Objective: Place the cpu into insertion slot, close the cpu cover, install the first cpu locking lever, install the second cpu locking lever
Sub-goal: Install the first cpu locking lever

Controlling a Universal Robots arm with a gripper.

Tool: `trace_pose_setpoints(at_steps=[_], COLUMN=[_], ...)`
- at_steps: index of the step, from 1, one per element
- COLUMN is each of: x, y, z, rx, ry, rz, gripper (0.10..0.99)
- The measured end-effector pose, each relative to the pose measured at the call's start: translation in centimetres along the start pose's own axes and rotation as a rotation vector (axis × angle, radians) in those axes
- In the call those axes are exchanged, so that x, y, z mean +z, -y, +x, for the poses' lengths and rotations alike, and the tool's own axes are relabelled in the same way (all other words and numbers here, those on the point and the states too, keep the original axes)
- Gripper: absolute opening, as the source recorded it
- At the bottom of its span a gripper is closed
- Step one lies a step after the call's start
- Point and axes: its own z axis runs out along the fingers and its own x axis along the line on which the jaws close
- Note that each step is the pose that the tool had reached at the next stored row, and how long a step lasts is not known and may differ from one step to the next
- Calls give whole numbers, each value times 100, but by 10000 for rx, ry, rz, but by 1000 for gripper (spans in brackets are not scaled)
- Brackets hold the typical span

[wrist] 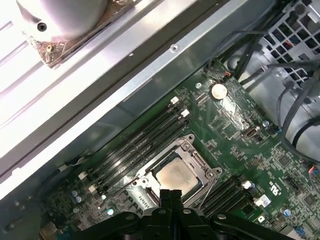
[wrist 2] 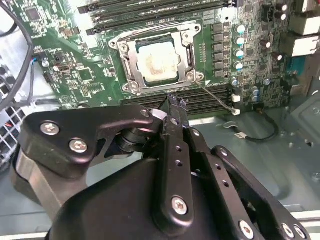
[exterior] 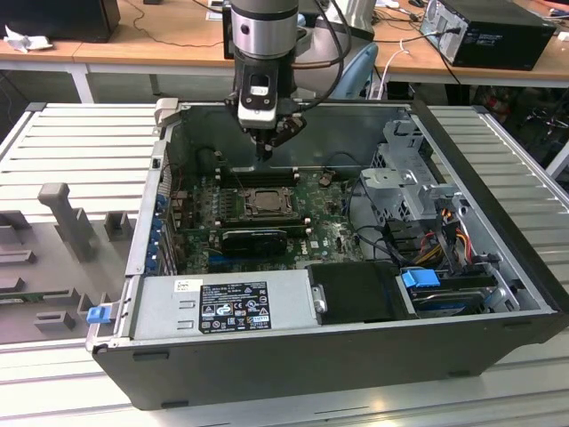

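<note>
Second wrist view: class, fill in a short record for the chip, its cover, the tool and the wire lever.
chip: silver-grey square, lying flat in the socket on the green board
cover: metal frame lying down around the chip
tool: shut, holding nothing, hanging above the board beside the socket
lever: thin wire sticking out from one socket corner; latched or not, cannot tell

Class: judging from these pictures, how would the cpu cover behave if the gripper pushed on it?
The cpu cover looks like thin sheet metal, so probably light yet stiff. It lies flat around the cpu, so pushing down would likely meet firm resistance. Its bare metal may be slippery for the gripper.
</note>
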Motion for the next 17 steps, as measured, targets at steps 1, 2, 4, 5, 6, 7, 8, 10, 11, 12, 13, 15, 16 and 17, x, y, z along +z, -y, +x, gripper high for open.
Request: trace_pose_setpoints(at_steps=[1,2,4,5,6,7,8,10,11,12,13,15,16,17], x=[0,1,3,3,5,6,7,7,8,8,9,10,11,11], y=[0,0,0,0,1,1,1,1,1,1,1,1,1,1], z=[0,0,0,0,0,0,0,0,0,0,0,0,0,0], rx=[-235,-683,-1063,-1335,-1769,-2059,-2301,-2627,-2913,-3176,-3516,-4017,-4284,-4428], ry=[-19,-55,-84,-106,-139,-162,-181,-207,-229,-251,-277,-317,-338,-349], rz=[5,16,24,31,40,47,52,58,64,70,77,87,93,96], gripper=[106,106,106,106,106,106,106,106,106,106,106,106,106,106])
